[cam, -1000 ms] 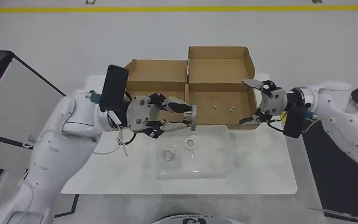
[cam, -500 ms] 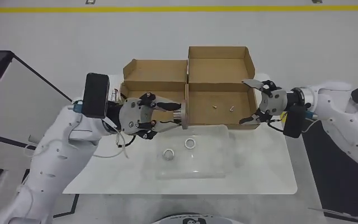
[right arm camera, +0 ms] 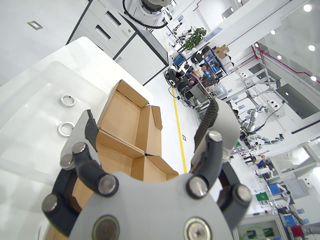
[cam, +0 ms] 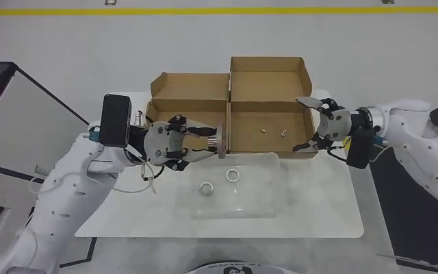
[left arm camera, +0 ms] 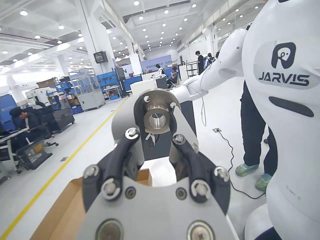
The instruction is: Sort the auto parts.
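My left gripper (cam: 208,142) is shut on a flanged metal bushing (cam: 219,142), held level above the front right corner of the left cardboard box (cam: 186,88). In the left wrist view the bushing (left arm camera: 156,116) sits between the fingers (left arm camera: 130,138), bore facing the camera. My right gripper (cam: 306,125) hangs open and holds nothing at the right wall of the right cardboard box (cam: 267,74). That box holds two small screws (cam: 261,128). Two metal rings (cam: 232,175) (cam: 206,188) lie on the clear tray (cam: 260,198).
The two boxes (right arm camera: 125,116) stand side by side at the back of the white table (cam: 321,212). From the right wrist view, both rings (right arm camera: 68,100) (right arm camera: 65,128) lie on the tray (right arm camera: 37,81) beyond my open right gripper (right arm camera: 152,123).
My left arm has drawn back to the left with the bushing, from over the tray's back edge to the left box's front corner. The right arm has stayed put.
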`<state>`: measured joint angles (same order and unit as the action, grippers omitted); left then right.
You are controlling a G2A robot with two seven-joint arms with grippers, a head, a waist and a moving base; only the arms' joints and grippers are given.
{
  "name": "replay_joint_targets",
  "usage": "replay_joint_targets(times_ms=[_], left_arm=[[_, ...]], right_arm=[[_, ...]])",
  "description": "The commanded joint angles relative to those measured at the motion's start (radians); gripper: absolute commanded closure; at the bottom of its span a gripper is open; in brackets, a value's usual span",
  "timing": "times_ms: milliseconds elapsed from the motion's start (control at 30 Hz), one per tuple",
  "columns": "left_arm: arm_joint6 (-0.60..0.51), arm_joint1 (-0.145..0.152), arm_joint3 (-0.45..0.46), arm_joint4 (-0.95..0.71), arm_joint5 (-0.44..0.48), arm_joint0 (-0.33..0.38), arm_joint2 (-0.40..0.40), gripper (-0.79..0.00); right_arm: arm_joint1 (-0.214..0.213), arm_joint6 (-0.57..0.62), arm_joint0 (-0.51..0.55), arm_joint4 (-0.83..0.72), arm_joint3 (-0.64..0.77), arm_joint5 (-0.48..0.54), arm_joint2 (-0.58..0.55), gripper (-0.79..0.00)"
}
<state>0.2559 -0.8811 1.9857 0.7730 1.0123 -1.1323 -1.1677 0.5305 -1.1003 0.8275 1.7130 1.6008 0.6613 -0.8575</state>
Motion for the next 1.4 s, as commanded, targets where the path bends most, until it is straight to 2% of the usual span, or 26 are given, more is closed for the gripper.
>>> replay_joint_targets(times_ms=[0,500,700,833,1067,1300,1367], left_arm=[[0.000,0.000,0.000,0.000,0.000,0.000,0.000,0.000],[-0.011,-0.002,-0.001,-0.014,-0.020,-0.015,-0.006,0.000],[0.053,-0.010,0.000,-0.094,0.000,-0.045,-0.022,0.000],[0.139,-0.015,0.027,-0.115,0.000,-0.055,-0.010,0.000],[0.339,-0.022,0.051,-0.058,0.000,-0.064,0.022,0.000],[0.537,-0.024,0.016,-0.006,0.000,-0.072,0.046,0.000],[0.552,-0.026,0.014,-0.010,0.000,-0.068,0.041,0.000]], right_arm=[[0.000,0.000,0.000,0.000,0.000,0.000,0.000,-0.785],[0.000,0.000,0.000,0.000,0.000,0.000,0.000,-0.785],[0.000,0.000,0.000,0.000,0.000,0.000,0.000,-0.785],[0.000,0.000,0.000,0.000,0.000,0.000,0.000,-0.785],[0.000,0.000,0.000,0.000,0.000,0.000,0.000,-0.785],[0.000,0.000,0.000,0.000,0.000,0.000,0.000,-0.785],[0.000,0.000,0.000,0.000,0.000,0.000,0.000,-0.785]])
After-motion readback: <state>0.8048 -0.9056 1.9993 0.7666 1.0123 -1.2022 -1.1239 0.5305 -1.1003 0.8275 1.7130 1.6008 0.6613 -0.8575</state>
